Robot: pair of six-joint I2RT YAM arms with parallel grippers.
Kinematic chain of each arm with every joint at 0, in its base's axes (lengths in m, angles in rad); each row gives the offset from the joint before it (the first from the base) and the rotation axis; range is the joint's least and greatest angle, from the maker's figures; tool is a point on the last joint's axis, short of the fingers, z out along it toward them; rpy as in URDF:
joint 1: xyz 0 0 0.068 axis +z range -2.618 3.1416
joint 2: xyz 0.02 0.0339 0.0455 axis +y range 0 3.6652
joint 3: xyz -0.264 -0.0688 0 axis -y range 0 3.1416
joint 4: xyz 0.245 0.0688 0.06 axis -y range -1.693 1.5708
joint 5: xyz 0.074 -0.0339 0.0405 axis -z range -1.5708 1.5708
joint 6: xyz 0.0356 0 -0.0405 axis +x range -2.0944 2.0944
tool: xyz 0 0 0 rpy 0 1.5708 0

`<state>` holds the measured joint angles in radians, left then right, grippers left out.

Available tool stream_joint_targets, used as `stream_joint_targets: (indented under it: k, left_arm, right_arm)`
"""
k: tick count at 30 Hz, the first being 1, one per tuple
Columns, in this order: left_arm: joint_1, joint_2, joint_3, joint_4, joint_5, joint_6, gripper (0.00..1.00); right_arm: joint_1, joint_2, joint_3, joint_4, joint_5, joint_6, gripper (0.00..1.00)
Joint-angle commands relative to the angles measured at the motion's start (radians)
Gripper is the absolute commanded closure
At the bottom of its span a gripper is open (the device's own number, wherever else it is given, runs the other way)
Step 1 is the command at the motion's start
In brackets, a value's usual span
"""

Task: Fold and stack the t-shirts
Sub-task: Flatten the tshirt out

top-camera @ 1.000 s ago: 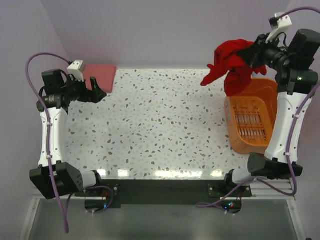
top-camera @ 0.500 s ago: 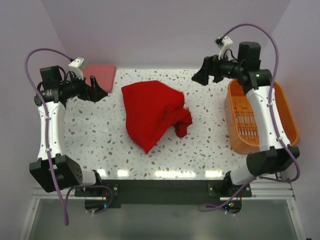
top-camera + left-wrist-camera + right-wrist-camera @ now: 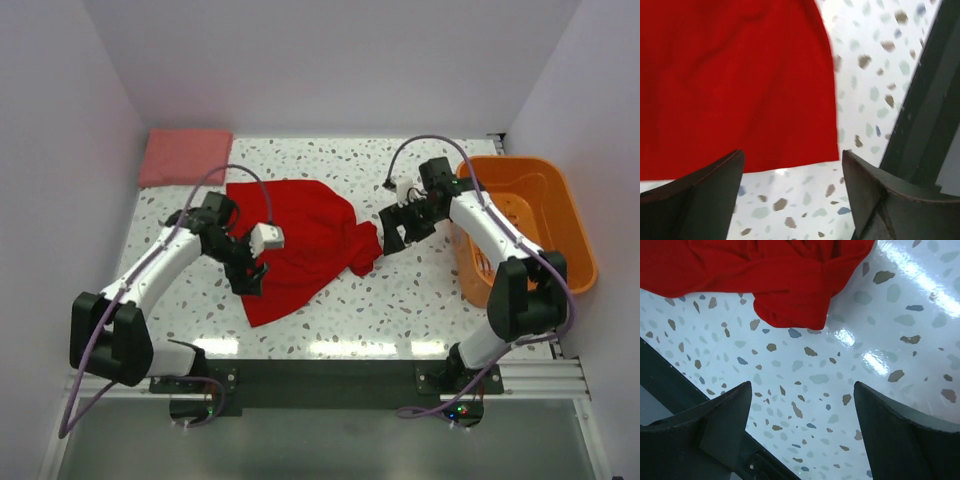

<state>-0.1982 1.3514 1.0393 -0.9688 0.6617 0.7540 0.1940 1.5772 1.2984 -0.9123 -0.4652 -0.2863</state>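
So, top view: red t-shirt (image 3: 300,235) went from dangling in the right gripper (image 3: 393,235) above the orange basket (image 3: 577,235) to lying mid-desk (image 3: 400,300). Right jaws have let go and are empty. Both arms have dropped to it. Left gripper (image 3: 250,280) is at its near-left edge, jaws spread, nothing held. Salmon-pink t-shirt (image 3: 185,157) sits folded in the far-left corner. Looks like unloading is done and flattening is next.
Left wrist: straight hem and corner of the red t-shirt (image 3: 740,75) just beyond the parted jaws, smooth there.
Right wrist: bunched red lump (image 3: 785,275), probably a sleeve, just beyond the spread jaws, not touching. Needs pulling out.
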Motion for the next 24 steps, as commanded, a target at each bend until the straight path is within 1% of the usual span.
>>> stream_joint_targets:
  k: [1,2,4,5,7,8,11,13,17,20,21,22,23,24]
  left_arm:
    - [-0.118,-0.060,-0.105,-0.018,-0.115,0.119,0.19]
    - [-0.176,-0.075,-0.152,-0.002,-0.144,0.113,0.21]
    - [-0.239,-0.086,-0.195,0.051,-0.187,0.093,0.23]
    - [-0.298,-0.086,-0.228,0.070,-0.230,0.082,0.24]
    - [-0.348,-0.065,-0.248,0.111,-0.258,0.045,0.24]
    - [-0.395,-0.054,-0.260,0.122,-0.281,0.035,0.24]
    - [-0.444,-0.023,-0.288,0.191,-0.322,-0.018,0.25]
    - [-0.474,-0.006,-0.304,0.244,-0.365,-0.041,0.30]
    - [-0.500,0.023,-0.349,0.303,-0.424,-0.048,0.39]
    - [-0.523,0.048,-0.372,0.334,-0.457,-0.054,0.50]
    - [-0.529,0.057,-0.378,0.344,-0.467,-0.061,0.61]
    - [-0.530,0.077,-0.378,0.340,-0.476,-0.058,0.66]
    - [-0.529,0.083,-0.365,0.329,-0.476,-0.062,0.92]
    - [-0.523,0.083,-0.343,0.270,-0.473,-0.056,1.00]
  right_arm:
    - [0.031,0.033,-0.043,0.097,0.049,-0.002,0.18]
    - [0.035,0.059,-0.053,0.111,0.043,0.010,0.19]
    - [0.036,0.081,-0.077,0.154,0.034,0.048,0.23]
    - [0.039,0.098,-0.083,0.167,0.028,0.061,0.23]
    - [0.041,0.118,-0.102,0.193,0.017,0.084,0.25]
    - [0.041,0.128,-0.106,0.200,0.016,0.090,0.25]
    - [0.039,0.130,-0.139,0.233,0.017,0.114,0.27]
    - [0.039,0.118,-0.157,0.253,0.020,0.125,0.27]
    - [0.039,0.093,-0.163,0.247,0.026,0.127,0.28]
    - [0.039,0.073,-0.168,0.239,0.039,0.121,0.28]
    - [0.041,0.069,-0.172,0.239,0.039,0.119,0.28]
    - [0.039,0.060,-0.175,0.239,0.039,0.118,0.28]
    - [0.039,0.055,-0.180,0.239,0.040,0.115,0.29]
    - [0.039,0.050,-0.182,0.236,0.045,0.110,0.29]
